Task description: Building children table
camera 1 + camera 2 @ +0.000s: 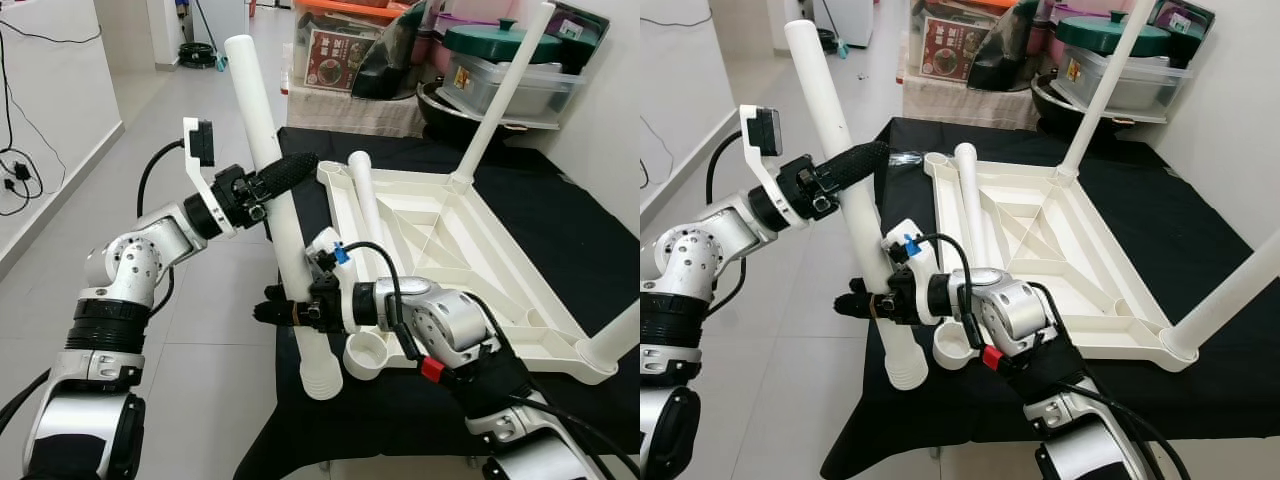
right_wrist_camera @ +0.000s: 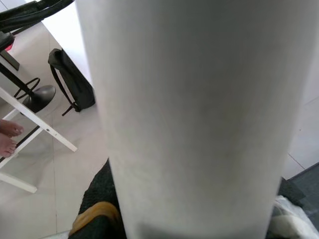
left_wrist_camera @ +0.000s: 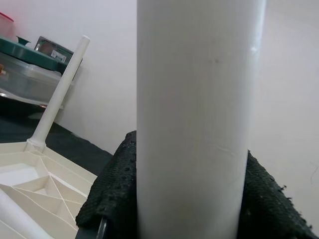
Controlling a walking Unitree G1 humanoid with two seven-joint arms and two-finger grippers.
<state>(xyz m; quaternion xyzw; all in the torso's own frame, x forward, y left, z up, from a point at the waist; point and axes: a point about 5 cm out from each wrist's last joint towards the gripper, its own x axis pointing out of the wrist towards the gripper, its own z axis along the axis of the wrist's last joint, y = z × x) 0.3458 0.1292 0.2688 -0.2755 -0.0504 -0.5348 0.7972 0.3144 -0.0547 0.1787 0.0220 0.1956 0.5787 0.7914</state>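
You have the loose white table leg (image 1: 278, 205) held by both grippers at once. It is a smooth, round plastic tube, standing tilted at the near left edge of the worktop (image 1: 520, 400), its ribbed threaded end (image 1: 322, 382) pointing down just beside an open round corner socket (image 1: 368, 354) of the upturned tabletop (image 1: 450, 250). Your left gripper (image 1: 290, 172) grips it about midway up, the long black jaws, rough and knurled in texture, clamped around the tube from either side; in the left wrist view the tube (image 3: 197, 119) runs straight up between them. Your right gripper (image 1: 285, 312) holds it lower down, above the ribbed end, jaws closed on the tube, which sits right against the camera in the right wrist view (image 2: 199, 114).

The tabletop is a cream plastic rectangle lying upside down on the black cloth of the worktop, its underside a grid of moulded ribs and diagonal braces. Two legs already stand in it: one at the far corner (image 1: 505, 90), one at the near right corner (image 1: 615, 340). A further leg (image 1: 366, 200) lies flat along its left rim.
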